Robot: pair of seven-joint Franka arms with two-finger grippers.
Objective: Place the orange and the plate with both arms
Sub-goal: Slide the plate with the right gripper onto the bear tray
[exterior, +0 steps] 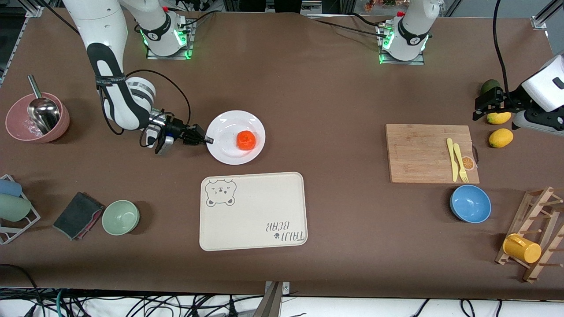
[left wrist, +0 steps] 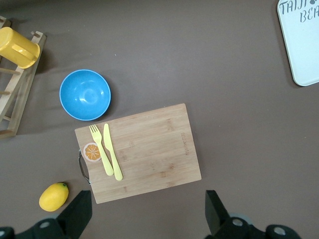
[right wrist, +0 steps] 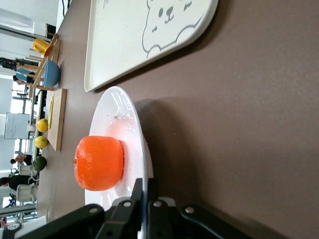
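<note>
We see the orange [exterior: 246, 140] resting on the plate [exterior: 229, 125], which sits mid-table just beside the bear tray's [exterior: 264, 207] farther edge. The right gripper [exterior: 208, 140] pinches the plate's rim at the edge toward the right arm's end, fingers clamped tight. The left gripper [exterior: 478, 108] waits, spread wide, above the lemons [exterior: 500, 137] near the cutting board [exterior: 423, 154].

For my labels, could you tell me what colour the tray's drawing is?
Grey bear outline on the beige rectangular tray; front view.
</note>
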